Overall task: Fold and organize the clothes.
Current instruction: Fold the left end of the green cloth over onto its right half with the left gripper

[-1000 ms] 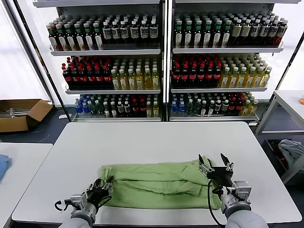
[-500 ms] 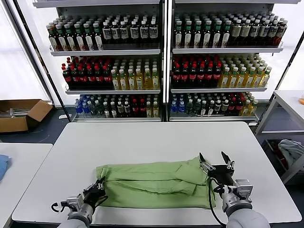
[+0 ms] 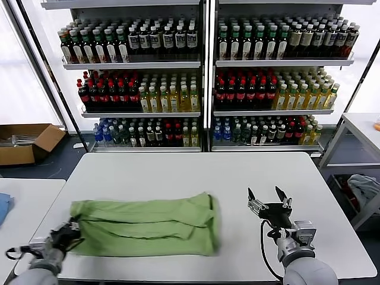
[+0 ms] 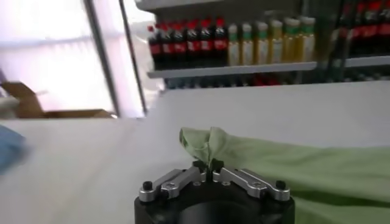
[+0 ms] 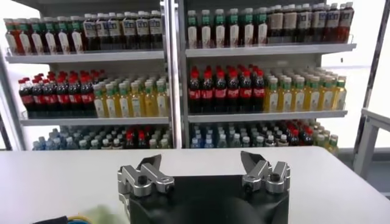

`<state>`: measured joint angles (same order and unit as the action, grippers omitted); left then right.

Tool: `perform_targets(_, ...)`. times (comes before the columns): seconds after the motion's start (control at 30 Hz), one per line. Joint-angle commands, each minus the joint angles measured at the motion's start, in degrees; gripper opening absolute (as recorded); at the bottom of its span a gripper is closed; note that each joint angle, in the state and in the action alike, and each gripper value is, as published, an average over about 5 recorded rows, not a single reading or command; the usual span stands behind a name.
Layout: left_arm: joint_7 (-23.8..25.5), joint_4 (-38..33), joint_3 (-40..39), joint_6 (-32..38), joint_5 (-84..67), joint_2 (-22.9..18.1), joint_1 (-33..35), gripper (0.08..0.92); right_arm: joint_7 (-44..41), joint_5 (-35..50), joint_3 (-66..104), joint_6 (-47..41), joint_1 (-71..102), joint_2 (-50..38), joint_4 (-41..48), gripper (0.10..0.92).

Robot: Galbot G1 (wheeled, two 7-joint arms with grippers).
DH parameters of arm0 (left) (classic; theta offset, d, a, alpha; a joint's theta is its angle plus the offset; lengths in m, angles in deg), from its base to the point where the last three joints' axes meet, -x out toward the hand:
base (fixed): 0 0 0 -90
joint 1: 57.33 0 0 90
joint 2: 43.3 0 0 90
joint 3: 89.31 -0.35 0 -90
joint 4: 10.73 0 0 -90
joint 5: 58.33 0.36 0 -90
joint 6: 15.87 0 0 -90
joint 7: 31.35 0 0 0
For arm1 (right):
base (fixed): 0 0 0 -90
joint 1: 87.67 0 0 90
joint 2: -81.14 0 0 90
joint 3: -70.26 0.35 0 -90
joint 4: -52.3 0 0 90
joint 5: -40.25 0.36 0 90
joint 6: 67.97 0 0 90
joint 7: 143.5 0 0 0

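A light green shirt lies folded into a long band on the white table, stretching from the front left corner toward the middle. My left gripper is shut on the shirt's left end at the table's front left; the left wrist view shows the jaws closed on a pinched corner of the green fabric. My right gripper stands open above bare table, right of the shirt and clear of it, with nothing between its fingers.
Shelves of bottled drinks stand behind the table. A cardboard box sits on the floor at the left. A second white table at the left carries a blue cloth. A grey-white fabric heap lies at the right.
My left gripper closed on the shirt's left end and dragged the whole shirt leftward along the table. The shirt has slid out from under my right gripper, which stayed open and nearly still.
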<state>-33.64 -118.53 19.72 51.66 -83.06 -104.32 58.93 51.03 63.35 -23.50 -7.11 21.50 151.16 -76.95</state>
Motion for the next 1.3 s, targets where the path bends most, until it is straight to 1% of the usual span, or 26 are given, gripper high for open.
perform_targets(0.03, 2.0, 6.3, 16.0, 1.7, -2.2, 15.6, 2.4, 0.103, 0.0, 0.5, -0.5, 0.0, -1.0, 0.2, 0.3, 0.823)
perform_targets(0.1, 2.0, 5.3, 15.0, 1.4, -2.0, 14.6, 2.3, 0.103, 0.0, 0.6, -0.5, 0.0, -0.9, 0.2, 0.3, 0.823)
perform_targets(0.2, 1.7, 2.4, 11.5, 0.6, -1.4, 11.7, 1.5, 0.103, 0.0, 0.6, -0.3, 0.1, -0.6, 0.0, 0.5, 0.823)
perform_targets(0.57, -2.3, -8.1, -7.7, -4.6, 0.7, -0.9, -4.1, 0.103, 0.0, 0.3, 0.3, 0.3, 0.9, 0.4, 0.3, 0.823)
perform_targets(0.67, -3.5, -10.0, -13.0, -6.0, 1.8, -4.5, -4.9, 0.103, 0.0, -0.1, 0.3, 0.3, 1.3, 0.8, 0.3, 0.823)
perform_targets(0.8, -4.6, -11.6, -17.8, -7.2, 3.4, -8.2, -5.7, 0.103, 0.1, -0.4, 0.6, 0.4, 1.6, 1.1, 0.2, 0.823)
perform_targets(0.97, -5.2, -11.8, -20.9, -8.1, 3.4, -10.4, -6.9, 0.103, 0.0, -0.8, 1.0, 0.4, 2.3, 1.4, -0.1, 0.823)
perform_targets(1.3, -5.4, -13.0, -25.3, -9.4, 4.5, -12.1, -8.3, 0.103, 0.0, -2.1, 1.1, 0.9, 3.7, 2.3, 0.2, 0.823)
